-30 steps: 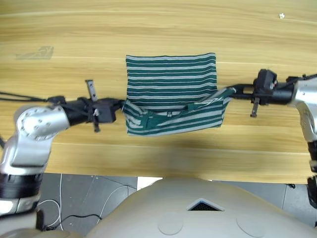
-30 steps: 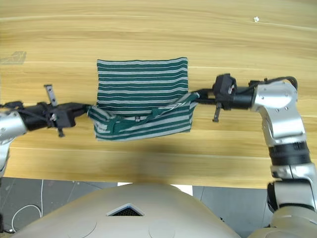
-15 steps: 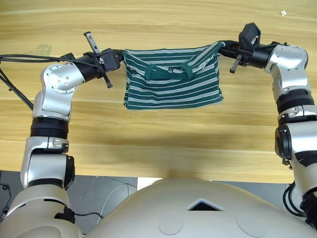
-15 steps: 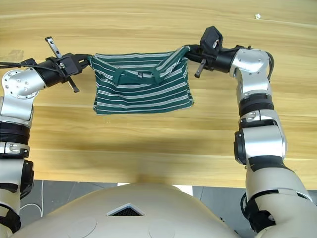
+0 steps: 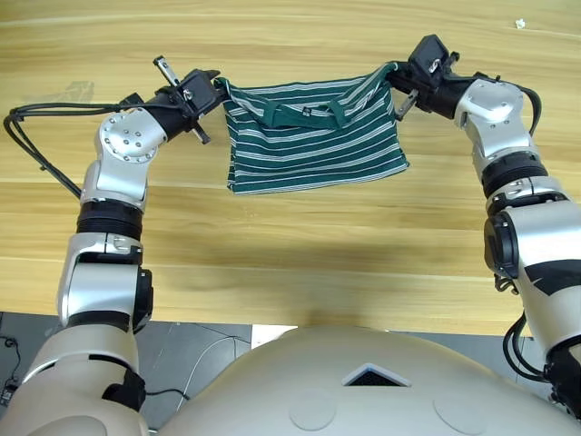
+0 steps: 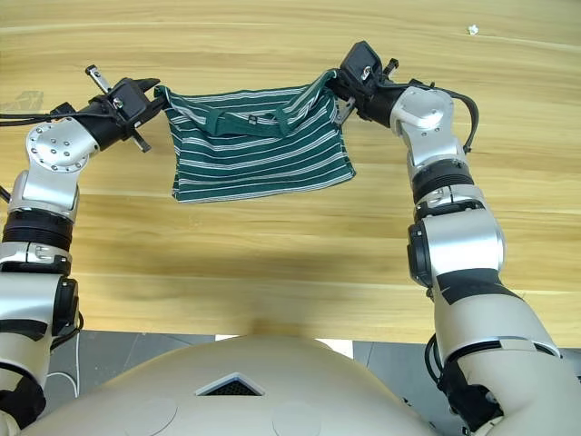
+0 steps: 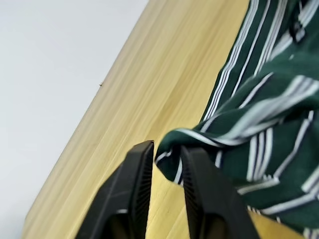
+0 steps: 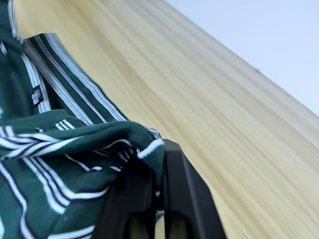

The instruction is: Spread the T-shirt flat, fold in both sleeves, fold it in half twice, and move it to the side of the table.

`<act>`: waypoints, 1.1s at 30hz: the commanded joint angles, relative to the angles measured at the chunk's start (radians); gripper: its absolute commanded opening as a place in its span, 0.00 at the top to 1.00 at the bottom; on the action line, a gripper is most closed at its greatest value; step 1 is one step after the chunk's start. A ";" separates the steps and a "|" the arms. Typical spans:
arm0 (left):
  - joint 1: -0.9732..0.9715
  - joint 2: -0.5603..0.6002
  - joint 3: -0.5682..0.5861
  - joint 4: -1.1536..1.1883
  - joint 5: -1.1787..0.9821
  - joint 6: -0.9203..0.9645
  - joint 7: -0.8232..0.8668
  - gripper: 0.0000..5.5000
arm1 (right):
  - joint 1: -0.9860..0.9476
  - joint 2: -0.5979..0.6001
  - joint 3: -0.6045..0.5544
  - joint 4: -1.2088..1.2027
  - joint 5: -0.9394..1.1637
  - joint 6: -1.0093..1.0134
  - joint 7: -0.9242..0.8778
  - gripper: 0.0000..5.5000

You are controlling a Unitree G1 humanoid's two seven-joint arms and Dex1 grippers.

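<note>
We are pinching the T-shirt (image 5: 313,145) at one collar-side corner with right gripper and releasing the other with left gripper (image 5: 216,86), near the tabletop's (image 5: 272,254) far edge, seemingly laying down a half-fold, side move not yet done.

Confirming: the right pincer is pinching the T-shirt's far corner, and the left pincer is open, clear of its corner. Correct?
Not quite. The left pincer is only partly open: the left wrist view shows a fold of the T-shirt loose between its parted fingers. The right pincer is pinching its far corner, as you said.
</note>
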 commanded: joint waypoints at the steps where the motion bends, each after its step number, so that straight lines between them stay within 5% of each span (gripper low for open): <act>1: -0.044 -0.032 0.048 0.080 -0.023 0.089 0.080 0.71 | -0.051 0.007 -0.013 0.049 -0.046 0.057 -0.172 0.86; 19: 0.037 -0.083 0.066 0.058 -0.022 0.099 0.206 0.24 | 0.018 0.013 0.004 0.060 -0.117 0.059 -0.210 0.85; 26: 0.134 -0.057 0.197 -0.297 -0.076 0.168 0.298 0.23 | 0.009 -0.047 0.185 0.059 -0.333 -0.001 -0.237 0.85; 33: 0.232 -0.072 0.191 -0.551 -0.057 0.266 0.280 0.23 | 0.041 -0.084 0.343 0.081 -0.497 -0.002 -0.205 0.85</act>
